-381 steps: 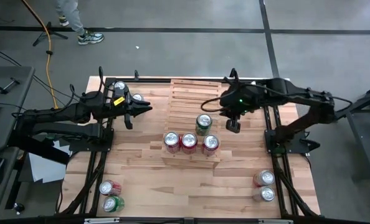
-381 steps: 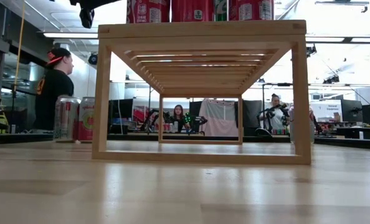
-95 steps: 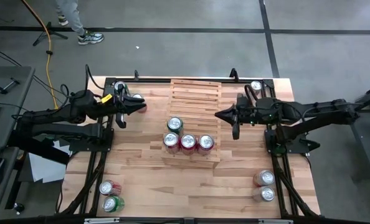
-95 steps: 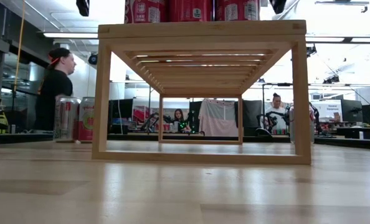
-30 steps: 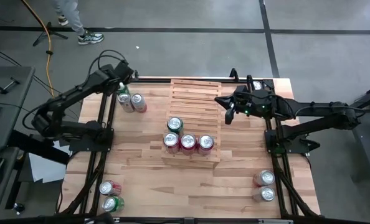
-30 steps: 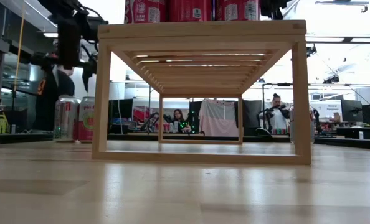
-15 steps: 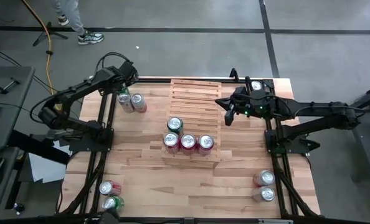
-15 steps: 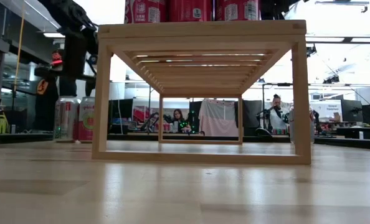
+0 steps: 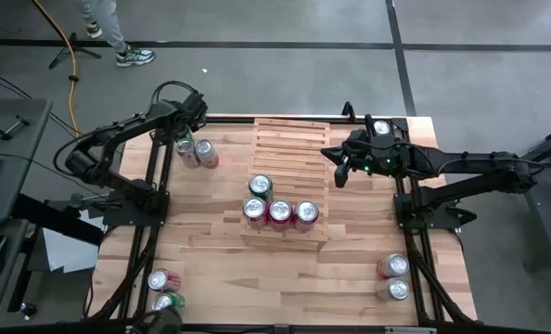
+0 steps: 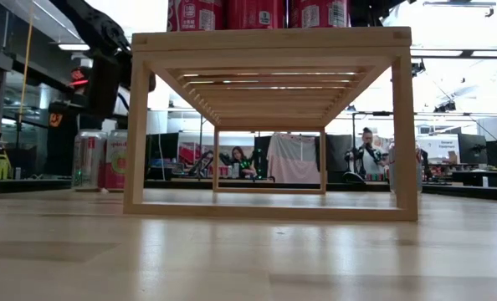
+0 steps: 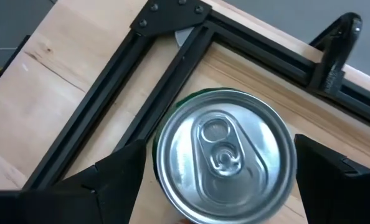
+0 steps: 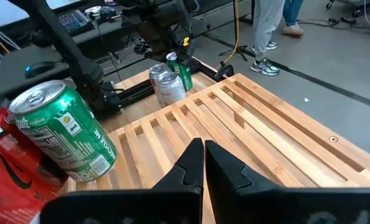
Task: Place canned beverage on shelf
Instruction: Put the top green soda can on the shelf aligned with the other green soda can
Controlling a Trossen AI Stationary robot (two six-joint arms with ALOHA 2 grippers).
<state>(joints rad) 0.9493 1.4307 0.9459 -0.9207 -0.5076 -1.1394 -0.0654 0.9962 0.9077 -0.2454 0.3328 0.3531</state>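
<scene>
In the left wrist view a green-sided can (image 11: 225, 155) stands upright on the table's far left corner, its silver top facing up. My left gripper (image 11: 219, 146) is open and hovers over it, one finger on each side and neither touching. Two more cans (image 9: 185, 147) (image 9: 204, 151) stand just beside it. The shelf (image 9: 290, 139), a pale slatted rack, sits mid-table. It carries a green can (image 9: 260, 186) and three red ones (image 9: 280, 211). My right gripper (image 9: 339, 173) is shut and hangs above the shelf's right side (image 12: 278, 134).
A black frame rail (image 11: 172, 68) runs close behind the green can. Can pairs stand at the near left (image 9: 160, 280) and near right (image 9: 393, 266), and one can at the far right (image 9: 380, 128). People are in the room beyond the table (image 10: 367, 150).
My left gripper has come down over the cans at the far left corner, tipping more steeply downward and opening. My right arm has shifted slightly and turned its gripper.
</scene>
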